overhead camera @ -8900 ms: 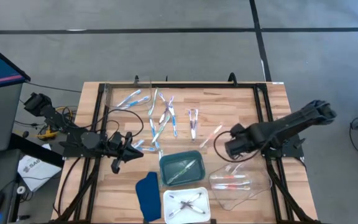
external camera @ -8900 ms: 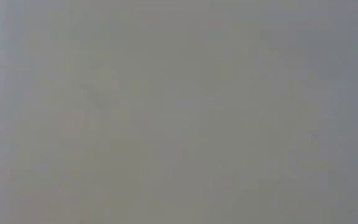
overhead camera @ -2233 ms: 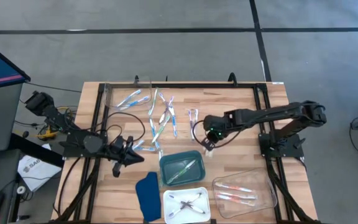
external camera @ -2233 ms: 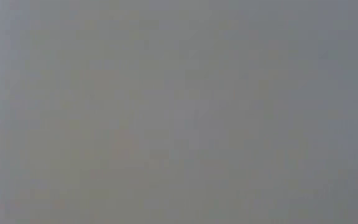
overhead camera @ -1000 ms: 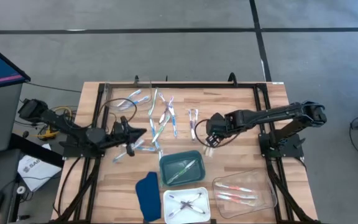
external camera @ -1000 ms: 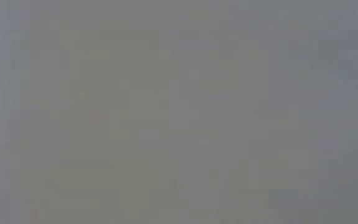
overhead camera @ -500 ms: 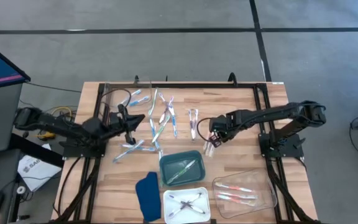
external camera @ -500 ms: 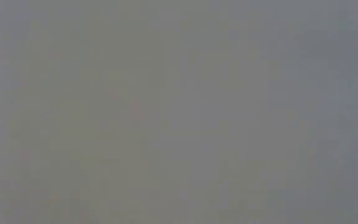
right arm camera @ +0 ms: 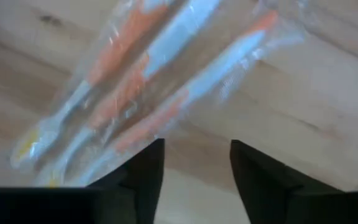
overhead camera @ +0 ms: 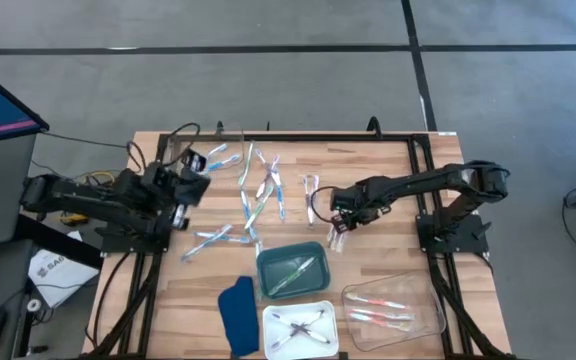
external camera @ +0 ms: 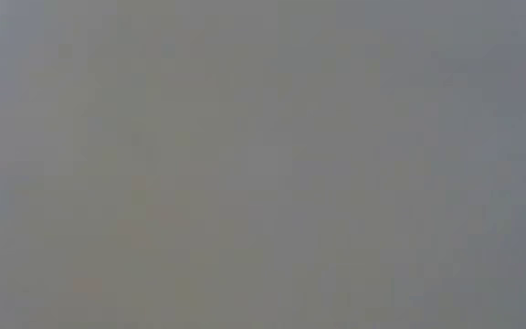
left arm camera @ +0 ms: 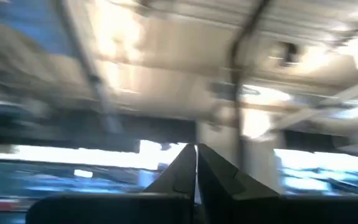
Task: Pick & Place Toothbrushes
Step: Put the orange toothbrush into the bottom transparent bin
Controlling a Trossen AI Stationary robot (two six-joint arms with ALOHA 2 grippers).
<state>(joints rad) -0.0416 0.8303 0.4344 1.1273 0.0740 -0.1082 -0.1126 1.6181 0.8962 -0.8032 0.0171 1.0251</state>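
Toothbrushes lie loose on the wooden table (overhead camera: 388, 170): a mixed heap (overhead camera: 263, 190), a purple pair (overhead camera: 311, 195), blue ones (overhead camera: 213, 237) and wrapped orange ones (overhead camera: 337, 236) (right arm camera: 142, 81). My right gripper (overhead camera: 340, 218) (right arm camera: 197, 149) points down just above the orange ones, open, touching nothing. My left gripper (overhead camera: 194, 163) (left arm camera: 196, 163) is raised at the table's left, tipped up toward the ceiling, shut with nothing between its fingers. The low view shows only flat grey.
A green tray (overhead camera: 268, 262) with green brushes, a white tray (overhead camera: 272, 318) with purple-grey ones and a clear tray (overhead camera: 426, 305) with pink-orange ones stand near the front. A clear tray (overhead camera: 183, 150) with blue brushes is far left. A dark blue cloth piece (overhead camera: 236, 315) lies beside the white tray.
My left gripper has risen from well above the blue toothbrushes, swung toward the table's far left and tipped upward, staying shut; the blue brushes lie where they were. My right gripper has sunk toward the orange toothbrushes.
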